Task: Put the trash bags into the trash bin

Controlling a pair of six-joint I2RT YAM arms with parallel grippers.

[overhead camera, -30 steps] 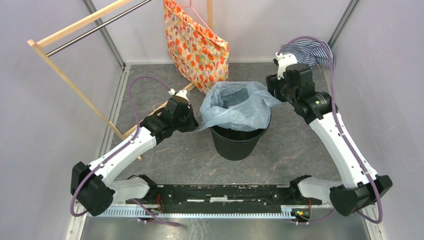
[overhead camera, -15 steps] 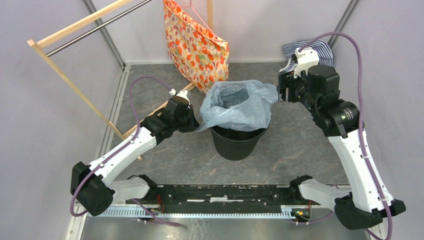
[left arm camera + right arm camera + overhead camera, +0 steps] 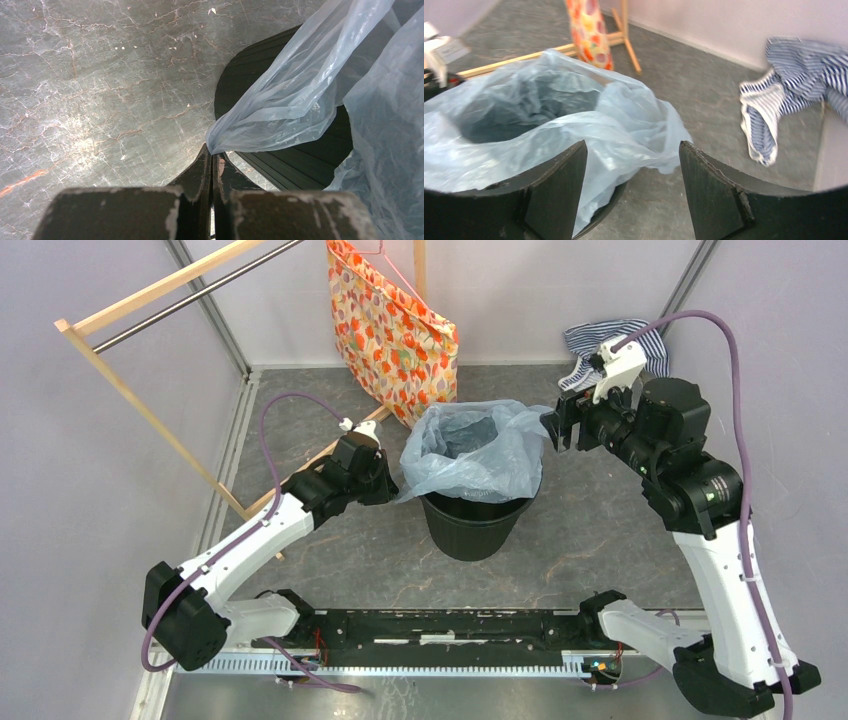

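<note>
The pale-blue trash bag [image 3: 470, 452] is seen seated in the mouth of the black trash bin [image 3: 474, 525], which is stood upright near the middle of the grey marbled table [image 3: 600, 540]. The bag's body is sunk into the bin, and its crinkled upper edge is spread open above the rolled rim and spilled over it on the left side.

On the left, a corner of the plastic is drawn out sideways past the bin's wall. That corner is pinched between the tips of the left gripper [image 3: 211, 159], whose jaws are pressed together on the film (a thin fold is all that is caught). The stretched flap is held just off the bin's side, above the table.

On the right, the right gripper [image 3: 632, 152] is held level with the bag's right-hand lip, its jaws spread wide with nothing gripped. From the wrist view the bunched plastic is framed in the gap between the two fingers; whether it is touched cannot be told.

Behind the bin, an orange floral fabric bag [image 3: 392, 330] is hung from a wooden rack [image 3: 150, 400]. A blue-and-white striped cloth [image 3: 794, 85] is left crumpled at the far right corner, against the wall and well apart from the bin.
</note>
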